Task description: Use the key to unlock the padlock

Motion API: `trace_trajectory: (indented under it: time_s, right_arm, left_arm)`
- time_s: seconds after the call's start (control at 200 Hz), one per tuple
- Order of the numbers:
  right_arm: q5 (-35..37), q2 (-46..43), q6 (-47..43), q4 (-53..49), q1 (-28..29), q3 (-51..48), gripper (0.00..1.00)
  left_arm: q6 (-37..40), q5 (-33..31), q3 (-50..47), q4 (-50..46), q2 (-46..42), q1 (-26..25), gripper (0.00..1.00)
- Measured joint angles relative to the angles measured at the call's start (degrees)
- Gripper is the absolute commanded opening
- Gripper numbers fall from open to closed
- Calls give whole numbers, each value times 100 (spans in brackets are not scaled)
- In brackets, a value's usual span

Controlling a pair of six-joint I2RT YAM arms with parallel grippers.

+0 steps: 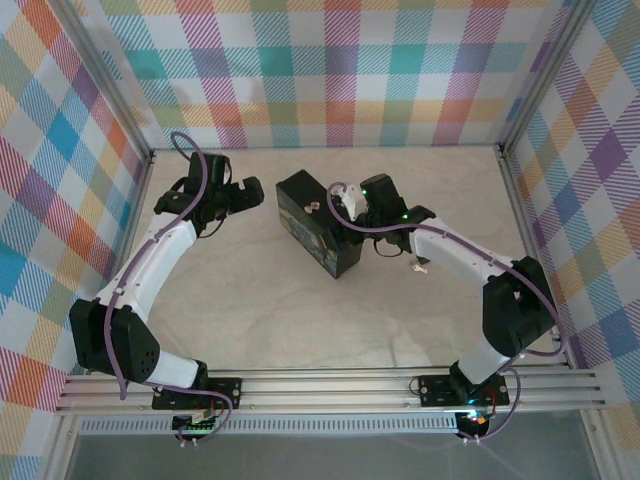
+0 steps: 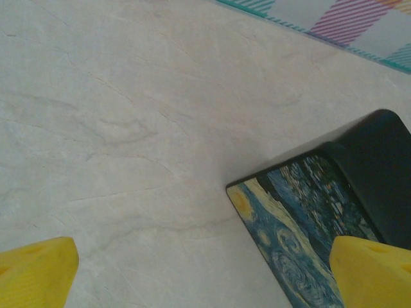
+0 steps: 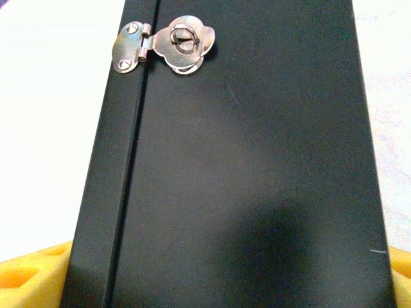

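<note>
The dark box (image 1: 318, 222) lies mid-table. In the left wrist view one corner shows its blue-and-yellow swirl print (image 2: 302, 237). My right gripper (image 1: 345, 205) reaches over the box, and its yellow fingertips (image 3: 32, 273) stand either side of the black face (image 3: 244, 179). Whether they press on the box is unclear. On that face a silvery hasp (image 3: 168, 45) lies flat with a bare staple ring. The padlock and the key can't be made out for certain. My left gripper (image 1: 252, 195) hovers just left of the box, open (image 2: 205, 276) over bare table.
A tiny pale thing (image 1: 420, 267) lies on the table (image 1: 300, 320) beside my right forearm, too small to identify. Checked walls (image 1: 330, 70) close the back and both sides. Free tabletop stretches in front of the box.
</note>
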Motion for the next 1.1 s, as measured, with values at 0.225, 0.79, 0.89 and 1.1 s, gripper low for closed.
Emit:
trace_trajectory:
  time_s: [0.225,0.79,0.89,1.1]
  right_arm:
    - [-813,-341,1884,1554,-485,-1003,76]
    - [-1117,640,5705,5639,-546,-2455,91]
    - [-1032,791,5611,5372,-439,-2382,100]
    - [-859,885,4883,4236,-393,-2317,100]
  left_arm:
    - [275,369,205,-195,603,-260,100]
    - [291,463,791,-291,1316,-608,100]
    - [299,393,922,-304,1342,-608,100]
    - [382,358,1134,-306,1355,-608,100]
